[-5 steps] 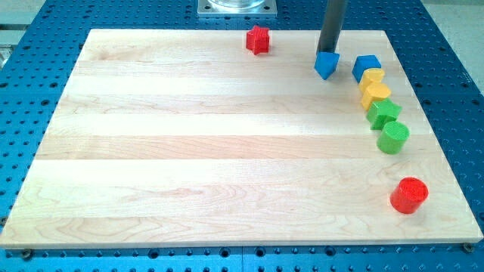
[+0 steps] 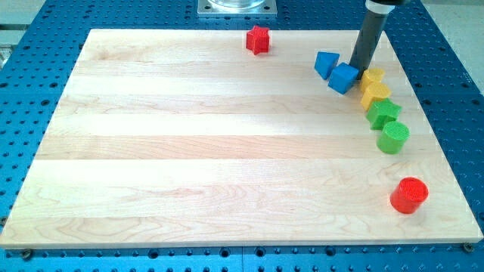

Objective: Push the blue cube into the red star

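Note:
The blue cube (image 2: pixel 343 78) lies near the view's top right on the wooden board (image 2: pixel 189 151). My tip (image 2: pixel 355 66) touches the cube's upper right side. A second blue block, wedge-shaped (image 2: pixel 326 63), sits just left of the cube, touching or nearly touching it. The red star (image 2: pixel 258 39) stands near the board's top edge, well to the left of the cube.
Right of the cube runs a column of blocks: two yellow blocks (image 2: pixel 371 77) (image 2: pixel 375 94), a green star-like block (image 2: pixel 384 112) and a green cylinder (image 2: pixel 393 137). A red cylinder (image 2: pixel 409 195) stands near the bottom right corner.
My tip has moved right from the blue wedge to the blue cube's right side. The cube has shifted left and down, away from the yellow blocks.

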You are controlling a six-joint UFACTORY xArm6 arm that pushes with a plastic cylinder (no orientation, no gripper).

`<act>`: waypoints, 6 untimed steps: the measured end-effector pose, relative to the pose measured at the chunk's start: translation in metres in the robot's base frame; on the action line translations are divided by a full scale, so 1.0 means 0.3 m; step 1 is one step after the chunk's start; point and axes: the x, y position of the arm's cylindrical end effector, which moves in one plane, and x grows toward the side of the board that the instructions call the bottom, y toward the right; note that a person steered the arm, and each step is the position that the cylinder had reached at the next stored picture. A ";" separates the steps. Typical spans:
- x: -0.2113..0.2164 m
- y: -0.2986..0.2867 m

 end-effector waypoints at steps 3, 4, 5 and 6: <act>0.070 -0.158; 0.136 -0.104; 0.323 -0.177; 0.160 -0.358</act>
